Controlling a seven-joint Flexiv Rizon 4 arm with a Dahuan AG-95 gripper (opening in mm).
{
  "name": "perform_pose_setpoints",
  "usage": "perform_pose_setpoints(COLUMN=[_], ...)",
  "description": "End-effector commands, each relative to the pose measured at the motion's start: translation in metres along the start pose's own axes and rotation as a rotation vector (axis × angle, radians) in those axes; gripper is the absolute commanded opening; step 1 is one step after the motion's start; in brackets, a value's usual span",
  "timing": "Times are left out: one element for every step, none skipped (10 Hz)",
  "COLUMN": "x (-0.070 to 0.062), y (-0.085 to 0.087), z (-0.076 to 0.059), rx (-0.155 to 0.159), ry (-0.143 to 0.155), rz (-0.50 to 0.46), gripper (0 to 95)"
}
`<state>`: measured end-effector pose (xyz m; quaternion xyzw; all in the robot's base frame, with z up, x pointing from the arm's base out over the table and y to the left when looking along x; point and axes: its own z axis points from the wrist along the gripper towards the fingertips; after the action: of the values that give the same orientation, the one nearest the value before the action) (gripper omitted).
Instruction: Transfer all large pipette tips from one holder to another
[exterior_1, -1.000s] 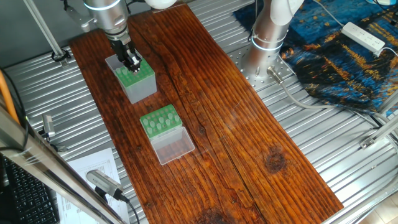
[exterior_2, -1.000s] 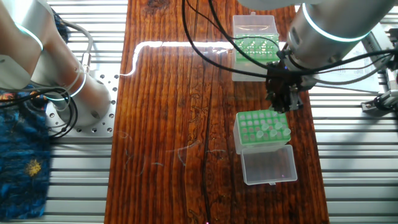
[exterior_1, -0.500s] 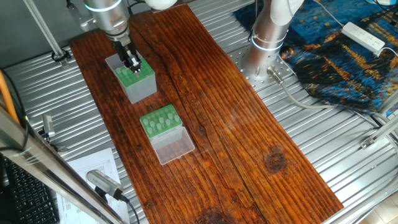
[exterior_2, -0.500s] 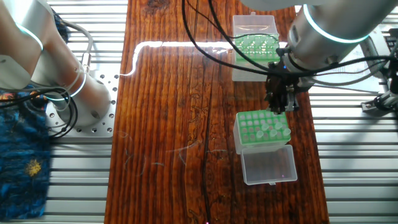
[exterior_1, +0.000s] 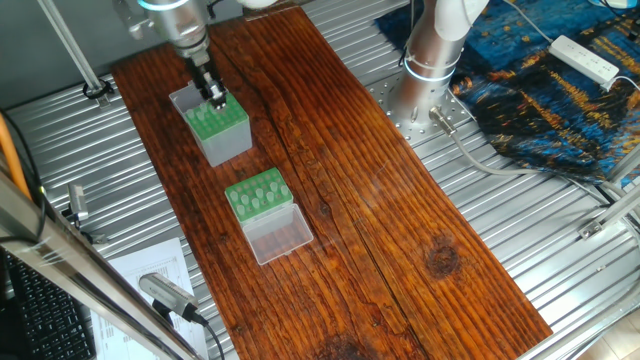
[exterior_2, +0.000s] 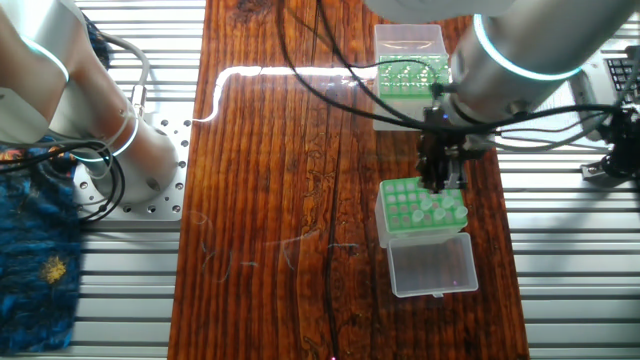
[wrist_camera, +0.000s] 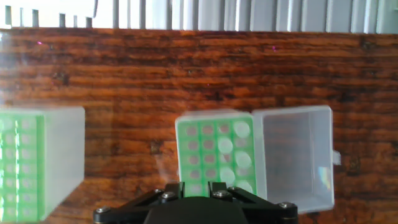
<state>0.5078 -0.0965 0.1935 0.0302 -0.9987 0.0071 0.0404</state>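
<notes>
In one fixed view the gripper (exterior_1: 215, 98) hangs over the taller grey-sided holder (exterior_1: 218, 128). The other fixed view puts it between that holder and the low green rack (exterior_2: 422, 212). The hand view shows several large pipette tips (wrist_camera: 234, 153) seated in the taller holder, other holes vacant; whether the fingers pinch a tip cannot be told.

- The taller box with translucent grey sides and a green, hole-gridded top plate (exterior_1: 219, 124) stands upright at the far left of the wooden board.
- The low green rack with a hinged clear plastic lid (exterior_1: 258, 197) sits nearer on the board, apart from the box, its lid (wrist_camera: 294, 154) lying open flat beside it.
- Pale whitish-green translucent pipette tips (wrist_camera: 235, 157) stand in some of the low rack's holes.
</notes>
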Motion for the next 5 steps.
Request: perform_pose_setpoints(x=[0.0035, 0.0075, 0.0093, 0.0096, 0.0096], y=[-0.0036, -0.0061, -0.0094, -0.0111, -0.0119], z=[0.0048, 0.0066, 0.0079, 0.009, 0.0099], rx=[0.007, 0.01, 0.008, 0.009, 0.011], ry=[0.014, 0.011, -0.004, -0.011, -0.012], rz=[-0.042, -0.039, -0.044, -0.043, -0.039], gripper=[19.0, 19.0, 19.0, 19.0, 19.0])
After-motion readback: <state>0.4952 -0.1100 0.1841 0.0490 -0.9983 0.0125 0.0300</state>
